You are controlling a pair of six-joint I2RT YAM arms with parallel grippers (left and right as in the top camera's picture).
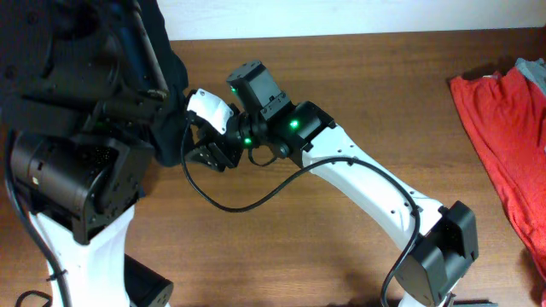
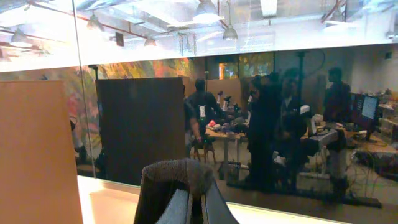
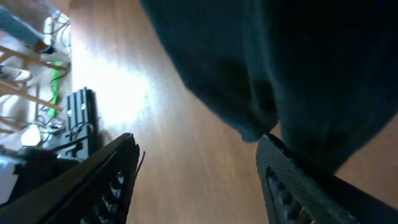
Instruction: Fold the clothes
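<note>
T-shirt [image 2: 177, 169] tight in left gripper [image 2: 191, 196], right gripper [image 3: 198, 143] agape at hem.

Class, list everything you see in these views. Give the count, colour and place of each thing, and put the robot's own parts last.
Black fabric garment: one, black, raised over the table's left end, hanging from the left gripper.
Red fabric garment: one, red, rumpled at the table's right edge.
Blue-grey cloth: one, blue-grey, far right corner, mostly out of frame.
Wooden table: one, brown, under everything.
People: several, dark clothing, behind the glass in the left wrist view.
Left gripper: one, black, shut on the black fabric garment.
Right gripper: one, black, open, at that garment's lower edge.
</note>
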